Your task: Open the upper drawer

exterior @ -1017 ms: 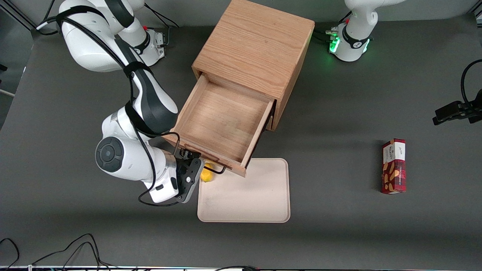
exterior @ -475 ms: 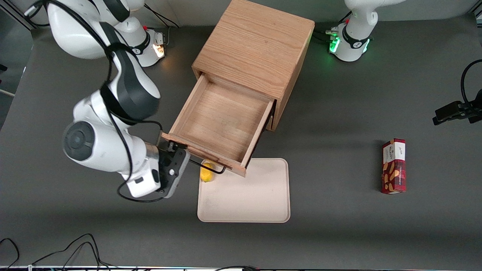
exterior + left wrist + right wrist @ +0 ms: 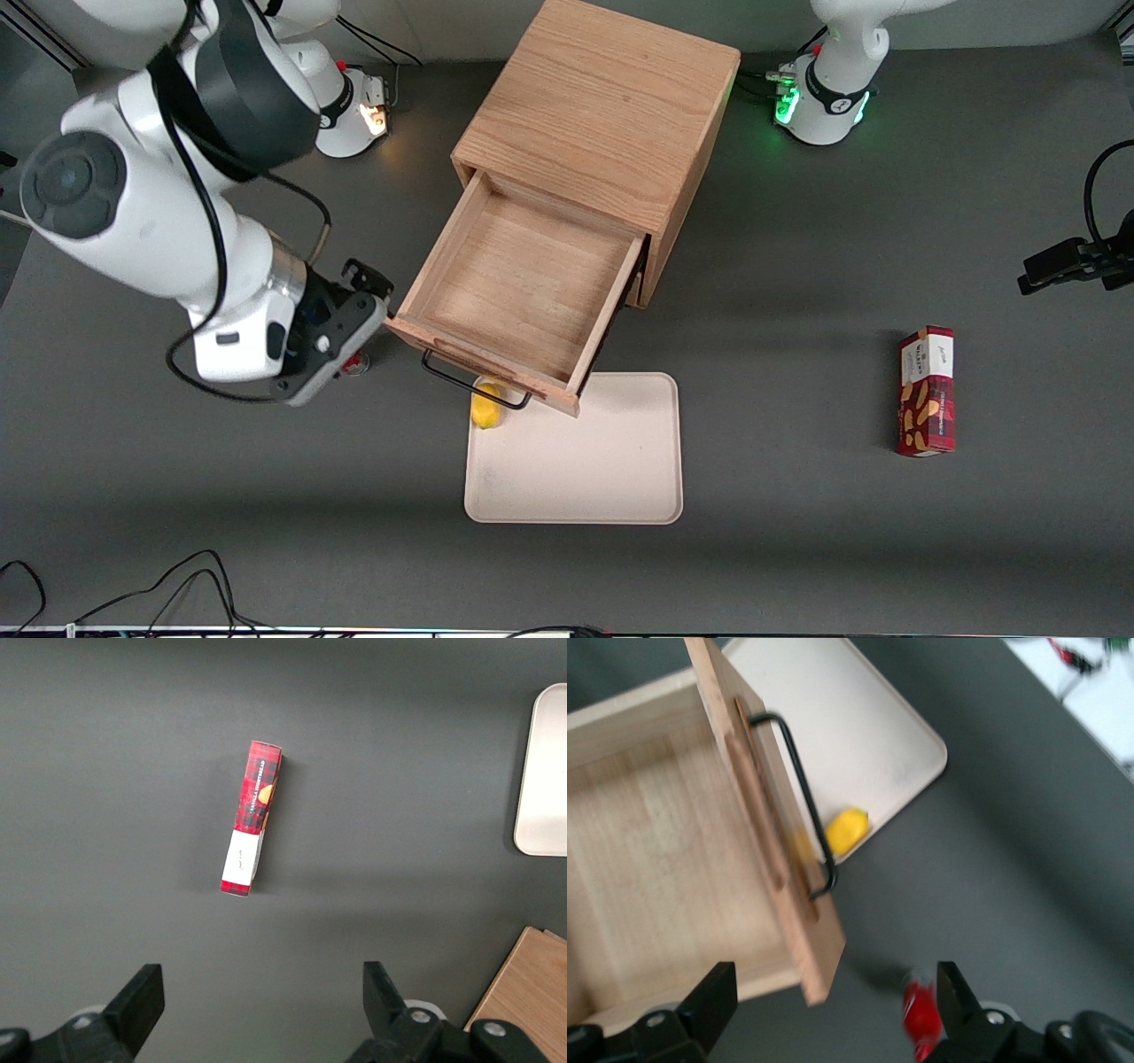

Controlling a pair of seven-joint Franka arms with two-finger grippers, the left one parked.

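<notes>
The oak cabinet (image 3: 602,106) stands at the middle of the table. Its upper drawer (image 3: 523,283) is pulled far out toward the front camera and its wooden floor is bare. The black wire handle (image 3: 474,385) hangs over a yellow fruit (image 3: 485,409). My right gripper (image 3: 341,337) hovers beside the drawer's front corner, toward the working arm's end, pointing down. It is open, holds nothing and touches nothing. In the right wrist view the gripper (image 3: 833,1001) shows the drawer's front corner (image 3: 819,970), the handle (image 3: 806,797) and the fruit (image 3: 846,828) below it.
A beige tray (image 3: 576,461) lies in front of the drawer, with the fruit on its corner. A small red object (image 3: 354,363) sits on the table by my gripper. A red cookie box (image 3: 927,390) lies toward the parked arm's end, and shows in the left wrist view (image 3: 252,815).
My gripper has come off the drawer handle and moved up and away toward the working arm's end. The drawer has stayed pulled out.
</notes>
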